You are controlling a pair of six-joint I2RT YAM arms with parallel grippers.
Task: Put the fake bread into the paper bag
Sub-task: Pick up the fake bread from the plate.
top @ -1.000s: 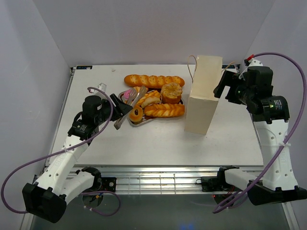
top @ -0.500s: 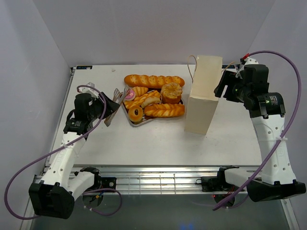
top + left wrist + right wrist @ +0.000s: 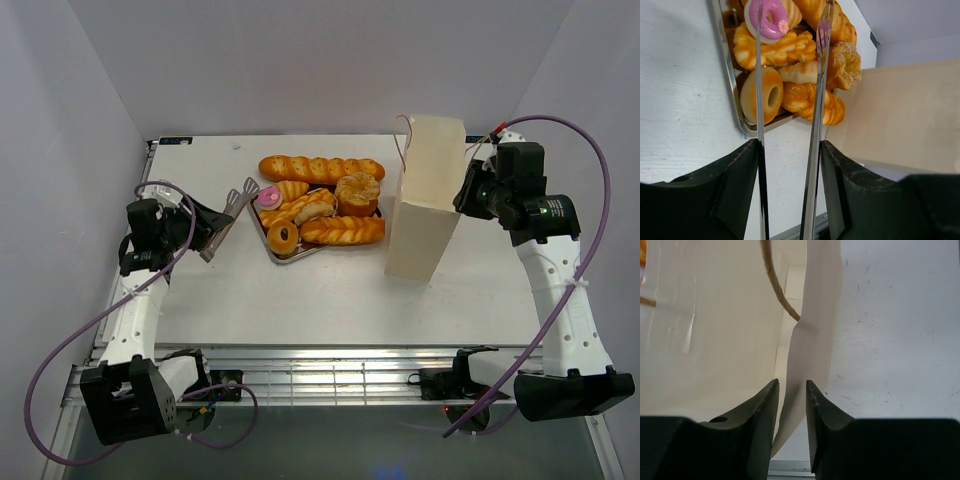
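From above, the fake bread [image 3: 318,205] lies on the tray [image 3: 283,257] just left of the paper bag [image 3: 425,200]. Your left gripper [image 3: 208,238] holds the metal tongs [image 3: 235,203] farther left of the bag, and your right gripper [image 3: 468,192] is at its right wall. The left wrist view shows the tongs clamped between the fingers, blades apart, aimed at the pastries. The right wrist view shows narrow jaws straddling the bag's wall, pinch uncertain; you seem to be steadying the bag, so secure that wall, then close the tongs on one pastry.
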